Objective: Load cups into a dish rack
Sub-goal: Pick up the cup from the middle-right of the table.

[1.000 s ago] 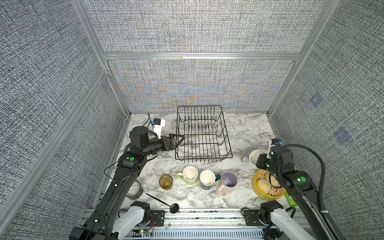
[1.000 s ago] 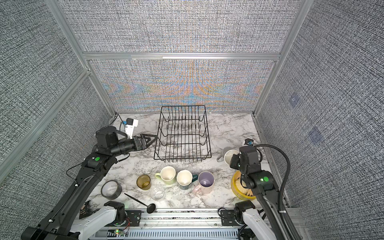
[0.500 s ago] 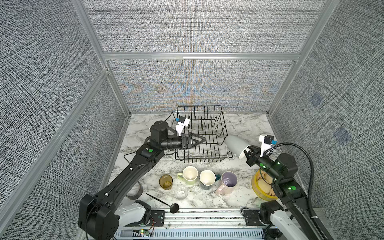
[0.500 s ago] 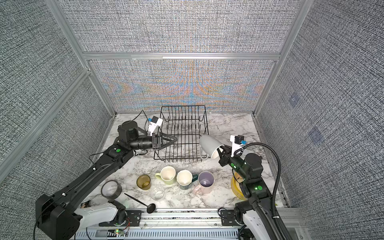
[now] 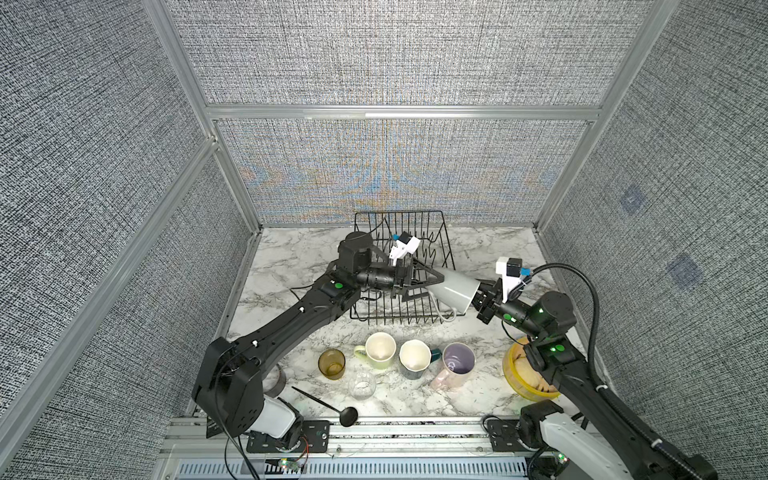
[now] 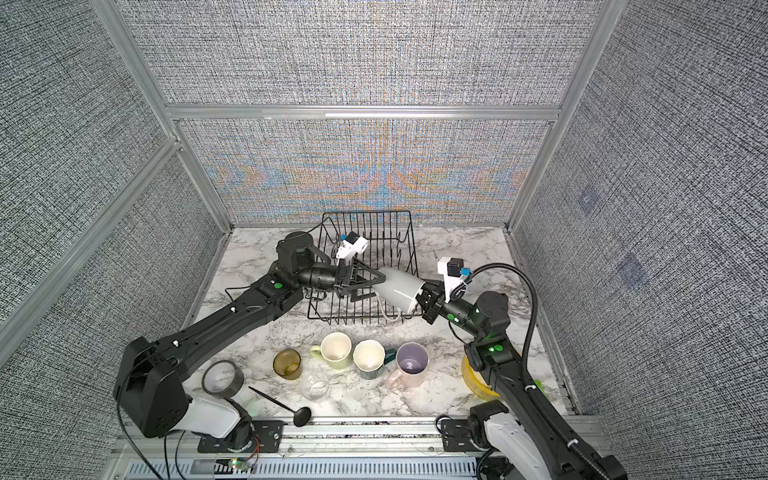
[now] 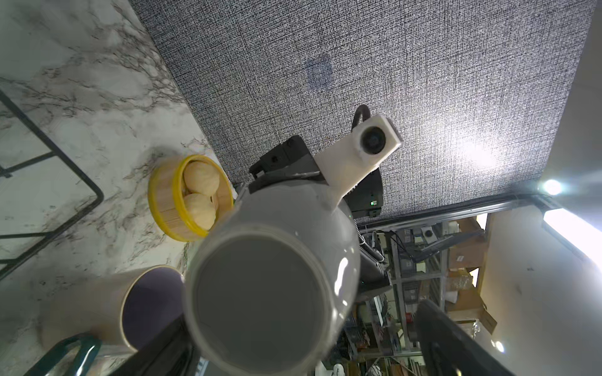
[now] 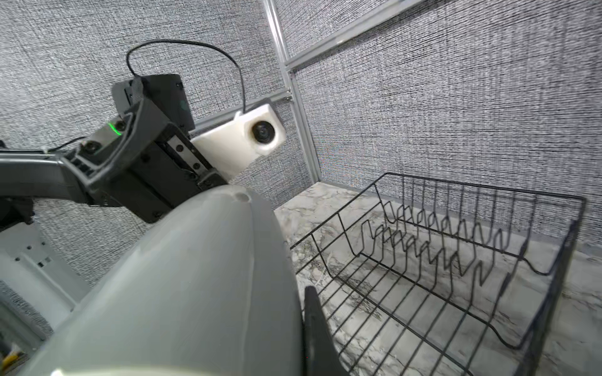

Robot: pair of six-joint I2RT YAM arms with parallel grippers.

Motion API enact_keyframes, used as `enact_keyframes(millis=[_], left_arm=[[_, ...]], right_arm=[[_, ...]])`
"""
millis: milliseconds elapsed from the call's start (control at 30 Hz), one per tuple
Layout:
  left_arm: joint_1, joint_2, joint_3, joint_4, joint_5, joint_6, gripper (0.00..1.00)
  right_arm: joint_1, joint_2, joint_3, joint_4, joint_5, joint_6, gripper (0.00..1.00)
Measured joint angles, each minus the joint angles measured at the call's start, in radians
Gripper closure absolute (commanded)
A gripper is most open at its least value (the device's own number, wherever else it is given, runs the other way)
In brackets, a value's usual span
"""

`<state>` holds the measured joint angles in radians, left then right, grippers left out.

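My right gripper (image 5: 478, 297) (image 6: 422, 299) is shut on the rim of the grey mug (image 5: 453, 289) (image 6: 399, 284), holding it tilted on its side above the near right corner of the dish rack (image 5: 399, 224) (image 6: 365, 216). My left gripper (image 5: 434, 284) (image 6: 376, 286) is open, its fingers straddling the mug's base (image 7: 273, 276) without closing on it. On the table in front of the rack stand an amber tumbler (image 5: 331, 364), a clear glass (image 5: 362, 384), a yellow-green mug (image 5: 380, 350), a teal mug (image 5: 414, 359) and a pink mug (image 5: 455, 365). The rack (image 8: 456, 260) holds nothing.
A yellow steamer basket with buns (image 5: 519, 374) (image 7: 182, 198) sits under my right arm at the right. A black spoon (image 5: 328, 405) lies near the front edge, and a tape roll (image 6: 222, 378) lies at the front left, beside my left arm.
My right gripper lifted the grey mug off the table at the right and carried it over the rack's near right corner. My left arm swung across the rack to the mug's base.
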<state>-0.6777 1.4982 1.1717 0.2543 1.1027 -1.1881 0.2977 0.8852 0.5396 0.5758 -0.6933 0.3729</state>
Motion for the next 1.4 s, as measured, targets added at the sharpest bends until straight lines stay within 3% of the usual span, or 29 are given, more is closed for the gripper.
enact_keyframes(millis=[233,467,733,1067,1167,1400], left_arm=[[-0.02,0.073,0.028,0.063,0.024,-0.064,0.06],[-0.016,0.089,0.037,0.08,0.029,-0.095,0.13],[-0.011,0.104,0.05,0.074,0.021,-0.091,0.35],[-0.006,0.138,0.088,0.042,-0.002,-0.095,0.54],[0.013,0.157,0.095,0.039,0.001,-0.095,0.54],[0.09,0.18,0.092,0.013,-0.025,-0.076,0.56]], right_arm=[[0.05,0.122,0.009,0.138,-0.053,-0.01,1.0],[0.052,0.126,0.024,0.137,-0.041,-0.088,1.0],[0.054,0.132,0.029,0.117,-0.002,-0.137,1.0],[0.058,0.171,0.043,0.11,0.058,-0.155,0.77],[0.057,0.18,0.043,0.089,0.088,-0.171,0.74],[0.056,0.245,0.06,0.024,0.171,-0.198,0.52]])
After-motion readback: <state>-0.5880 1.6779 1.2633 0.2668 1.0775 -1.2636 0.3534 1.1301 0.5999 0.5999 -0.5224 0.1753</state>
